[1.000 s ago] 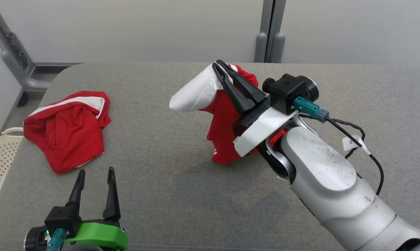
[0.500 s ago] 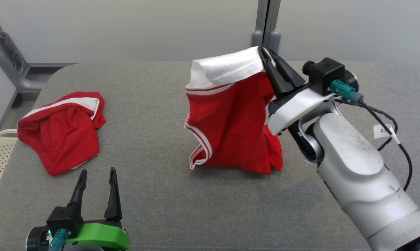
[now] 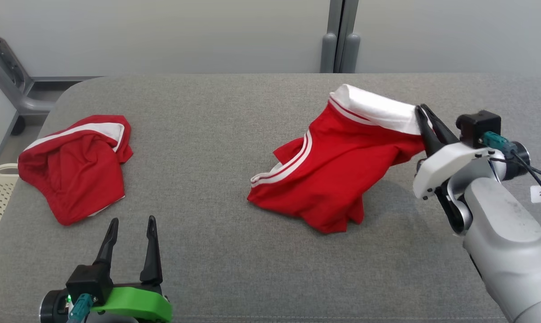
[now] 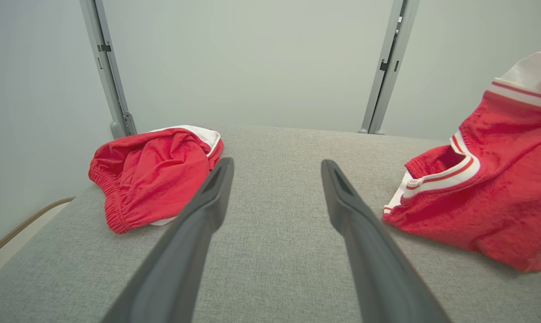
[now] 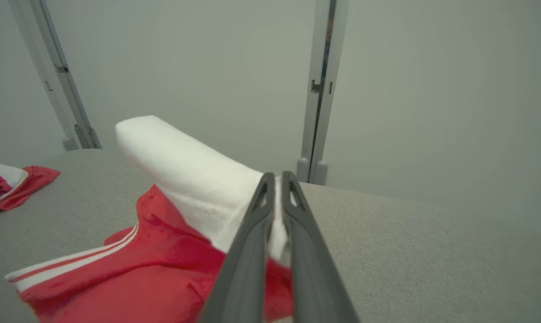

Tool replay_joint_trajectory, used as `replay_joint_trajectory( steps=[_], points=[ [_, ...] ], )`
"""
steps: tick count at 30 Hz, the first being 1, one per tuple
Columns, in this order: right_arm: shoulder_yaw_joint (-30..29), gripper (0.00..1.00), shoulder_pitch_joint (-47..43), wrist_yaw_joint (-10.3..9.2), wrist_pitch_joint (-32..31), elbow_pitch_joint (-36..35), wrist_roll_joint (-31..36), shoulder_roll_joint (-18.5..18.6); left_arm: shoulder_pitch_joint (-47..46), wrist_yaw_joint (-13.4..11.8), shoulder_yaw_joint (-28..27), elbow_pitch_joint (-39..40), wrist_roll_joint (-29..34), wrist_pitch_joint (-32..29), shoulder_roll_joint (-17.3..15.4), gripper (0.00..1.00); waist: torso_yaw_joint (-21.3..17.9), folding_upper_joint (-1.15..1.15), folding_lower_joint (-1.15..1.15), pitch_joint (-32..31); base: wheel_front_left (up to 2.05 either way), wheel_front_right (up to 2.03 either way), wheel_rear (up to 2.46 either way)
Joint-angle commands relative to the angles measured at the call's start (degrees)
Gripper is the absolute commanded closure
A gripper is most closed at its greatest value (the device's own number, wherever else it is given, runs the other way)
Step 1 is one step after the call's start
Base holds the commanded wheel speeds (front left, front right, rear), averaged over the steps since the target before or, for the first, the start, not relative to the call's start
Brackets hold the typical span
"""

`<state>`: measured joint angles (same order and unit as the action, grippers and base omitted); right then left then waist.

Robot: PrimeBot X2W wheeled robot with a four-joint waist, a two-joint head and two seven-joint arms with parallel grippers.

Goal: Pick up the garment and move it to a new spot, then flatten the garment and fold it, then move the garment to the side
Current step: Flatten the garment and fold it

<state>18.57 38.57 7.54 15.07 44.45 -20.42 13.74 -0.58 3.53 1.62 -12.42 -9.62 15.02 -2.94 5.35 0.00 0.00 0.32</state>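
Red garment (image 3: 338, 179) lay right of centre on the desk (image 3: 216, 125), with your right end effector (image 3: 421, 110) pressed together on its white waistband (image 3: 373, 105) at the raised 3 o'clock end. Its long axis ran toward 8 o'clock. That loose end lay nearest your left end effector (image 3: 133, 220), which was spread and empty at 7 o'clock.

The left gripper (image 3: 133, 220) has dark fingers (image 3: 151, 251) and, behind them, a green mount (image 3: 131, 303). Behind the right gripper (image 3: 422, 109) sit a white mount (image 3: 445, 166), teal plug (image 3: 495, 140), black cable (image 3: 526, 163) and grey forearm (image 3: 503, 233).

free: bare bench (image 3: 207, 148) between both heaps | obstacles: crumpled red shorts (image 3: 73, 166) left, garment (image 3: 333, 175) right | rear: wall (image 3: 163, 36)
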Motion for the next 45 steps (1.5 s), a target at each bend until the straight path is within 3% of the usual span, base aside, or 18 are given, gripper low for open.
replay_joint_trajectory(
  steps=[1,14,26,27,28,29,38,45],
  points=[
    [-0.8,1.00,-1.2,-0.09,0.3,0.9,0.1,0.6,-0.3,-0.1,0.0,0.0,-0.3,0.1,0.0,0.00,0.0,0.00,0.00,0.2,0.00,0.00,0.00],
    [-14.4,1.00,-9.7,-0.09,0.3,7.0,2.5,2.9,-1.1,-0.8,1.5,0.4,-0.9,0.1,0.0,0.00,-0.6,0.00,0.00,1.7,0.00,0.00,0.00],
    [-15.1,1.00,-12.5,-0.10,0.3,11.9,3.3,-0.5,-2.1,-1.1,2.7,-0.4,-1.8,0.1,0.0,0.00,-1.6,0.00,0.00,2.3,0.00,0.00,0.00],
    [-15.4,0.67,-12.6,-0.10,0.3,11.4,3.6,-0.4,-2.0,-1.0,2.7,-0.4,-1.9,0.1,0.0,0.00,-1.7,0.00,0.00,2.4,0.00,0.00,0.00],
    [-15.7,0.06,-12.6,-0.10,0.3,10.8,3.9,-0.3,-2.0,-1.1,2.6,-0.4,-1.9,0.1,0.0,0.00,-1.9,0.00,0.00,2.4,0.00,0.00,0.00],
    [-15.9,0.00,-12.9,-0.10,0.3,10.2,4.2,-0.4,-1.9,-1.1,2.6,-0.4,-1.9,0.1,0.0,0.00,-2.0,0.00,0.00,2.3,0.00,0.00,0.00],
    [-18.7,0.00,-17.3,-0.09,0.3,-4.3,7.4,-1.6,-2.0,-1.0,2.4,-0.2,-1.8,0.1,0.0,0.00,-3.3,0.00,0.00,2.0,0.00,0.00,0.00],
    [-19.0,0.00,-20.9,-0.09,0.3,-11.0,8.5,-3.2,-1.3,-0.9,2.2,-0.4,-1.6,0.1,0.0,0.00,-3.4,0.00,0.00,1.0,0.00,0.00,0.00]
  ],
)
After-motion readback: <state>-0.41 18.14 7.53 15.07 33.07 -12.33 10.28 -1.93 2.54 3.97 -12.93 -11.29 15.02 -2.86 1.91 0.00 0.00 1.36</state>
